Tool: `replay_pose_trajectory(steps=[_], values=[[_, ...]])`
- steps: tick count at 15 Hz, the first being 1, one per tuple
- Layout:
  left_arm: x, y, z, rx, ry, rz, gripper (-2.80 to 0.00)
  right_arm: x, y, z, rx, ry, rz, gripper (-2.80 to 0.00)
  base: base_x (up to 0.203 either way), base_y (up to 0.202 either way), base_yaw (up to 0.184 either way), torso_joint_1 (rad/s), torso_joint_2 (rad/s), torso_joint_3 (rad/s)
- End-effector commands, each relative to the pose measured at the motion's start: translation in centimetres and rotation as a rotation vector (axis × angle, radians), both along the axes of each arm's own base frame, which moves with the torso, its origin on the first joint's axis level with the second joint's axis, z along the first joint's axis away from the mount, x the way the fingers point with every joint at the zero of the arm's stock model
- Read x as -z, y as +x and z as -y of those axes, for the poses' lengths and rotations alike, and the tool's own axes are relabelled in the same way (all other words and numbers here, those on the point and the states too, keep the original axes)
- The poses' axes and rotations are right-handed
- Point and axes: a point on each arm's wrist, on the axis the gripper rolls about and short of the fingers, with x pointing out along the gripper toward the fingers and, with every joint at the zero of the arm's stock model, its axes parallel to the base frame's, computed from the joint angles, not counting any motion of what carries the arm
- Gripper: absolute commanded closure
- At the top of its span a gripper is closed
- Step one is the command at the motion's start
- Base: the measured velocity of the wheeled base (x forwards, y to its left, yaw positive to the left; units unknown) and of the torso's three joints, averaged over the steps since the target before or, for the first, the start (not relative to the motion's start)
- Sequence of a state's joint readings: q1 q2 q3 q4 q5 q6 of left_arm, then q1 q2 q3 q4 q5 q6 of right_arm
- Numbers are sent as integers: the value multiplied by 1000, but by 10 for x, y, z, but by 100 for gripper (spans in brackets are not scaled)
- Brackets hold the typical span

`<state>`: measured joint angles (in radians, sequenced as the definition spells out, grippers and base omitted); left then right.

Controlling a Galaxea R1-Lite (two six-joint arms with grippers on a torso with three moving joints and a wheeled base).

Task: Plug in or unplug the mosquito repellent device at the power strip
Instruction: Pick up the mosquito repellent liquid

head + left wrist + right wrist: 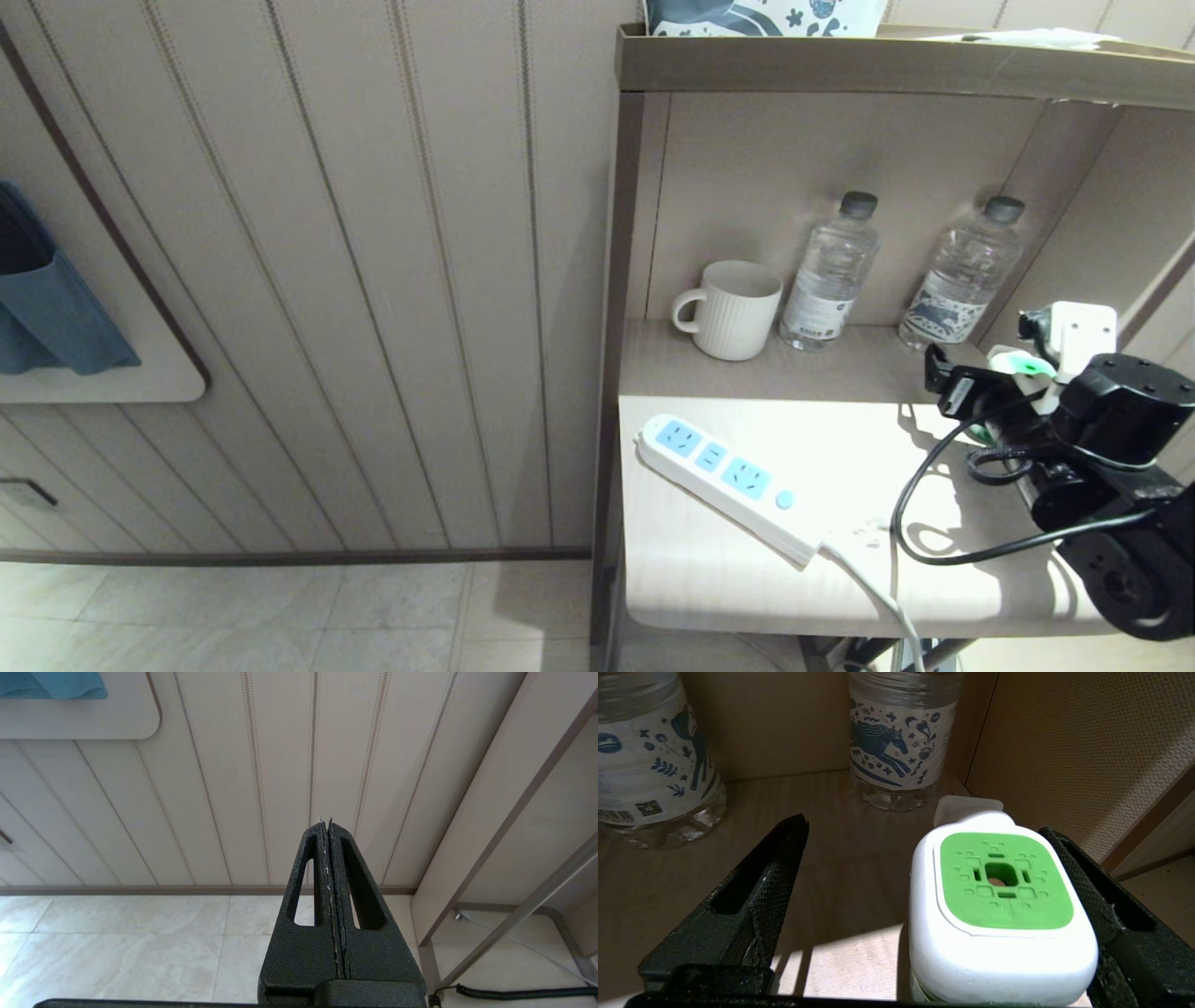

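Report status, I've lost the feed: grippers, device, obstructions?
Right gripper jaws open around mosquito repellent device, unplugged. Left gripper shut, parked. Power strip sockets empty, nothing blocking.

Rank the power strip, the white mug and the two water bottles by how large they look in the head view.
1. power strip, longest and nearest.
2. left water bottle and right water bottle: alike, not ranked apart.
3. white mug, smallest.

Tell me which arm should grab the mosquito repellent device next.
Right. The right gripper is open with the mosquito repellent device already between its fingers, near the water bottles. The left gripper is shut, facing wall and floor.
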<state>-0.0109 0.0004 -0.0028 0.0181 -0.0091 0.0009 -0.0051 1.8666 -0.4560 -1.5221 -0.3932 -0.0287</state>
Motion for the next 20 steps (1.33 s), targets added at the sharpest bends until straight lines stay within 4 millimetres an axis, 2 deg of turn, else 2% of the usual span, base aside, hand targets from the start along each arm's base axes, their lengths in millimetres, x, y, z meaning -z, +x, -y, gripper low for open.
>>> replay_pose_trajectory(steps=[1, 7, 10, 13, 20], values=[[0, 0, 0, 0, 0, -1, 0, -7, -5, 5, 12, -2, 50, -280, 0, 0, 0, 0, 0, 0], [0, 0, 0, 0, 1, -1, 0, -10, -22, 6, -62, -17, 46, -280, 0, 0, 0, 0, 0, 0], [0, 0, 0, 0, -1, -1, 0, -7, -21, 11, -133, -42, 25, -280, 0, 0, 0, 0, 0, 0], [0, 0, 0, 0, -1, -1, 0, 0, -18, 24, -142, -58, -3, -280, 0, 0, 0, 0, 0, 0], [0, 0, 0, 0, 0, -1, 0, 0, -16, 33, -148, -74, -4, -280, 0, 0, 0, 0, 0, 0]])
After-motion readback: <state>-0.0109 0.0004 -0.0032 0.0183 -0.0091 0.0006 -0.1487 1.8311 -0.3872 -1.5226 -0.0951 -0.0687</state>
